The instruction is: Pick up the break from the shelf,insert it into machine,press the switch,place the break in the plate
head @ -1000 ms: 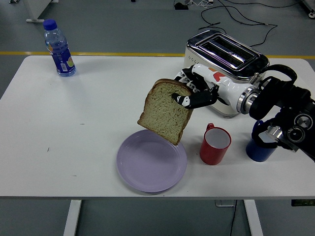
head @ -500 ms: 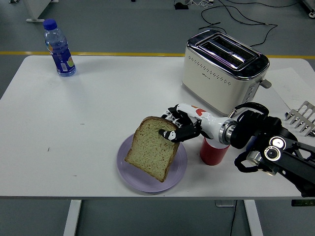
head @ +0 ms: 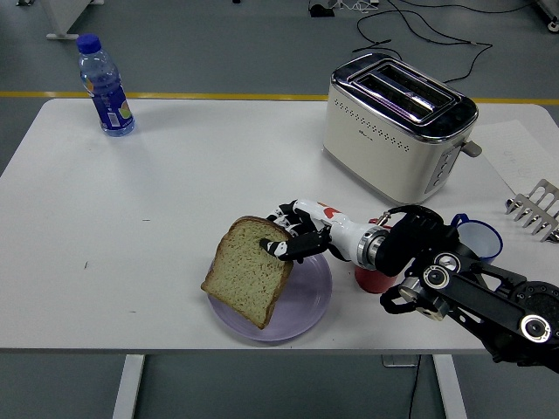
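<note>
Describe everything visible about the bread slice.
The bread is one pale, porous slice with a brown crust, untoasted by its look. It is tilted, its upper right corner pinched by the right hand. Its lower part overlaps the purple plate; its left edge juts past the rim. Whether it touches the plate is unclear.

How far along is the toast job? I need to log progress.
Toasting looks done: the toaster slots are empty. In hand: the right hand grips the bread slice, tilted over the purple plate. Left: lay it flat and let go.
</note>
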